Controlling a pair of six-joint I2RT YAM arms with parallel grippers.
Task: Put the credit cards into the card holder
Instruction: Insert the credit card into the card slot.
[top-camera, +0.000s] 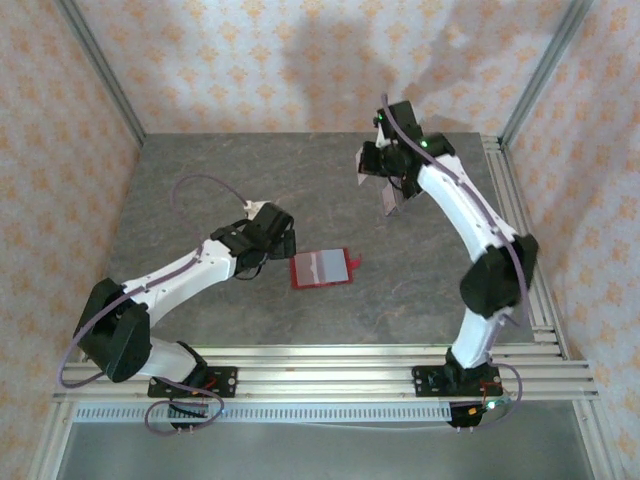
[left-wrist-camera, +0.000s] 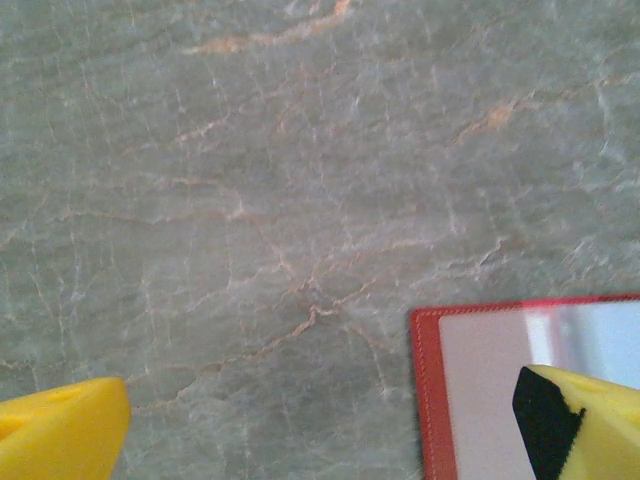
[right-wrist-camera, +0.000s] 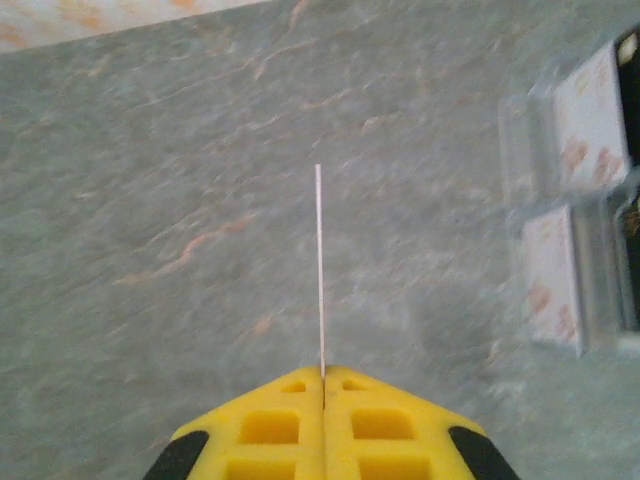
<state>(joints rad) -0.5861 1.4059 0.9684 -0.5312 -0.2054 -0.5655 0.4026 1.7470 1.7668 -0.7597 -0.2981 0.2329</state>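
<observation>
The right gripper (right-wrist-camera: 322, 378) is pinched tight on a thin, flat credit card (right-wrist-camera: 319, 270). The card is seen edge-on as a pale line rising from between the yellow fingertips, clear of the grey marbled stone counter (right-wrist-camera: 150, 200). In the overhead view the small square red card holder (top-camera: 322, 268) lies open, grey lining up, near the counter's middle. It is at about 7 o'clock from that gripper and well apart from it. The left gripper (top-camera: 272, 232) stands wide with nothing in it, at about 10 o'clock from the card holder. One yellow finger (left-wrist-camera: 590, 420) sits over the holder's corner, well above it and not touching. The step in hand looks like carrying the card to the holder. The next move calls for lowering the card's edge to a pocket mouth while the left gripper steadies the holder.
</observation>
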